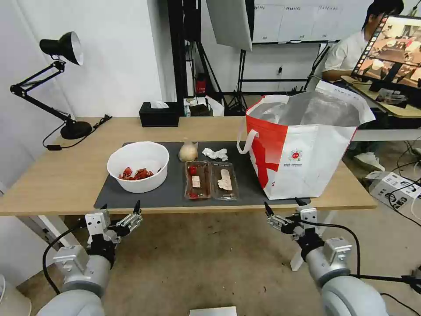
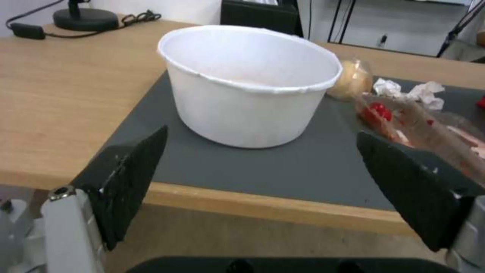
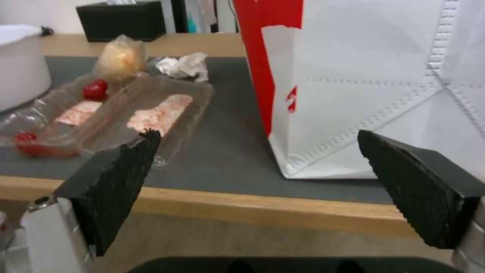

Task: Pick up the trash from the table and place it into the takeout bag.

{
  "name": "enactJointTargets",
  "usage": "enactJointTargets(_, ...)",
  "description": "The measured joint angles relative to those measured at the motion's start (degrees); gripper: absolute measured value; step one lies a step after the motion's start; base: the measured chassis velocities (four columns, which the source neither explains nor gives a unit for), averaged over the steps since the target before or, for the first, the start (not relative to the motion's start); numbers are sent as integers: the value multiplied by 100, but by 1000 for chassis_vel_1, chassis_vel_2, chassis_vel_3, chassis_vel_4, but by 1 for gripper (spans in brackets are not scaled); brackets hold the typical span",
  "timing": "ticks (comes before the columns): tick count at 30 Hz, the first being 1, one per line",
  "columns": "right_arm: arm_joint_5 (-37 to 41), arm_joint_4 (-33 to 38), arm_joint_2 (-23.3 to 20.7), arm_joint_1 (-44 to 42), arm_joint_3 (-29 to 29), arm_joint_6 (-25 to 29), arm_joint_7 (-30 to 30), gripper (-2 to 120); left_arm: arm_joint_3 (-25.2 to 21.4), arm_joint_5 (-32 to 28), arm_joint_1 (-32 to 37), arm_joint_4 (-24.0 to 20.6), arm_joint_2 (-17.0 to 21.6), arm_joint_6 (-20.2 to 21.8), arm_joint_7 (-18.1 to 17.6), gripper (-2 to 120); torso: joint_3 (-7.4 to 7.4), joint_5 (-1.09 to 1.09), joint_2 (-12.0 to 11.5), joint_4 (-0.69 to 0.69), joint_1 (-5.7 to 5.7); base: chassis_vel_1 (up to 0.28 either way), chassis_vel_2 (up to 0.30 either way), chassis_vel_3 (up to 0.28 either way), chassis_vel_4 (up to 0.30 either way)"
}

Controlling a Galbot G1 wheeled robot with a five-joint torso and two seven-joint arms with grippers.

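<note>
On the dark mat (image 1: pixel 131 197) of the table (image 1: pixel 66 175) lie the trash items: a white bowl (image 1: pixel 138 166) (image 2: pixel 247 91) with red scraps, a clear two-part tray (image 1: pixel 210 180) (image 3: pixel 126 113), a crumpled tissue (image 1: pixel 215 153) (image 3: pixel 184 66) and a knotted clear bag (image 1: pixel 187 151) (image 3: pixel 121 57). The takeout bag (image 1: pixel 307 149) (image 3: pixel 379 94) stands open at the right end. My left gripper (image 1: pixel 120 207) (image 2: pixel 262 134) hovers open just off the front edge, facing the bowl. Facing the bag's near corner, my right gripper (image 1: pixel 283 205) (image 3: pixel 257 134) is open and empty too.
A black tissue box (image 1: pixel 159 114) sits at the table's back edge, and a black desk lamp (image 1: pixel 61 48) stands at the back left. Bare wood stretches left of the mat. A monitor (image 1: pixel 394 48) on another desk is behind the bag.
</note>
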Motion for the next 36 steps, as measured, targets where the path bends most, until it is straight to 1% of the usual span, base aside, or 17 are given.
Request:
enactJointTargets(3,139,-39,2,62,-72,86,40,100,9,3,-4,31,-6,-171,18,100,0,0,0,0,0,0,0,0,0)
enactJointTargets(5,427,-71,5,129,-167,182,100,100,25,40,-8,90,-16,-455,60,100,0,0,0,0,0,0,0,0,0)
enactJointTargets(6,427,-71,5,129,-167,182,100,100,25,40,-8,90,-16,-455,60,100,0,0,0,0,0,0,0,0,0)
enactJointTargets(7,690,-84,7,171,-240,242,147,100,33,113,-2,144,-30,-679,131,100,0,0,0,0,0,0,0,0,0)
enactJointTargets(9,982,-100,10,223,-315,297,198,100,31,277,28,199,-47,-864,244,100,0,0,0,0,0,0,0,0,0)
enactJointTargets(15,1530,-117,12,328,-441,363,312,100,18,512,102,264,-77,-1065,395,100,0,0,0,0,0,0,0,0,0)
enactJointTargets(17,2376,-102,18,487,-607,411,575,100,10,607,182,283,-133,-1159,449,100,0,0,0,0,0,0,0,0,0)
enactJointTargets(18,3074,-64,25,615,-710,464,798,100,1,665,232,283,-163,-1170,460,100,0,0,0,0,0,0,0,0,0)
enactJointTargets(19,3074,-64,25,615,-710,464,798,100,1,665,232,283,-163,-1170,460,100,0,0,0,0,0,0,0,0,0)
enactJointTargets(21,4055,14,43,809,-796,492,1124,100,-21,719,307,256,-184,-1161,464,100,0,0,0,0,0,0,0,0,0)
enactJointTargets(22,4055,14,43,809,-796,492,1124,100,-21,719,307,256,-184,-1161,464,100,0,0,0,0,0,0,0,0,0)
enactJointTargets(25,5250,110,93,1063,-856,511,1609,100,-51,751,371,236,-187,-1148,464,100,0,0,0,0,0,0,0,0,0)
enactJointTargets(26,5250,110,93,1063,-856,511,1609,100,-51,751,371,236,-187,-1148,464,100,0,0,0,0,0,0,0,0,0)
enactJointTargets(29,6119,134,150,1326,-944,564,2085,100,-74,762,420,207,-202,-1141,464,100,0,-1,0,0,0,0,0,0,0)
enactJointTargets(30,6119,134,150,1326,-944,564,2085,100,-74,762,420,207,-202,-1141,464,100,0,-1,0,0,0,0,0,0,0)
enactJointTargets(33,6717,113,248,1610,-1044,710,2638,100,-108,763,475,176,-224,-1108,464,100,0,0,0,1,0,0,0,0,0)
enactJointTargets(36,6818,65,301,1731,-1116,798,2843,100,-125,763,492,176,-231,-1102,465,100,0,0,0,0,0,0,0,0,0)
